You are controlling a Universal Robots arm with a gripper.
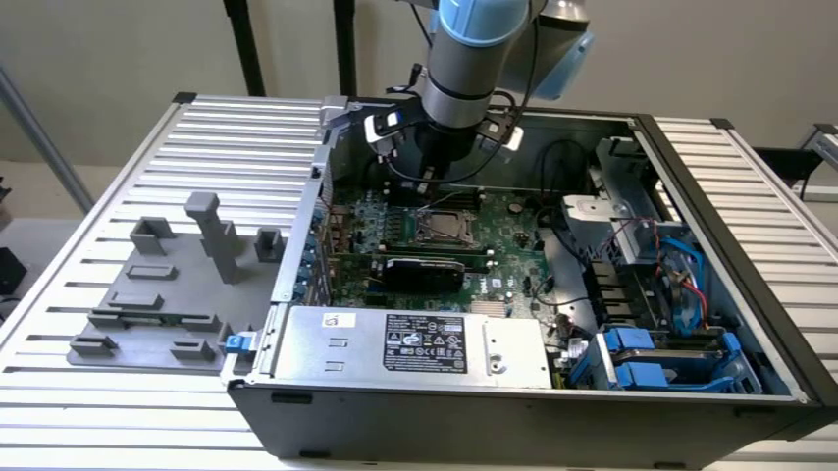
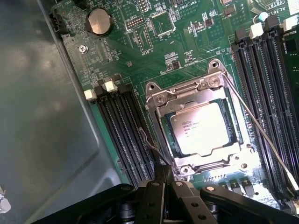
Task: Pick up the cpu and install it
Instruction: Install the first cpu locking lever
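A table (image 1: 196,123) with a top of pale metal slats, with narrow grooves between them, carries everything. An open computer case (image 1: 524,407) lies on it, dark grey, with its open side turned up; it covers the middle of the top and much of the exterior view's right. Just beside the case, on the exterior view's left, a flat grey fixture plate (image 1: 183,294) lies on the slats. Several low grey blocks and one taller post (image 1: 216,240) stand on this plate.

1. The cpu (image 2: 201,128) is a flat square chip with a shiny silver top that bears small dark print.
2. It lies level, seated in the motherboard socket (image 2: 161,99), with the metal frame bordering its edges.
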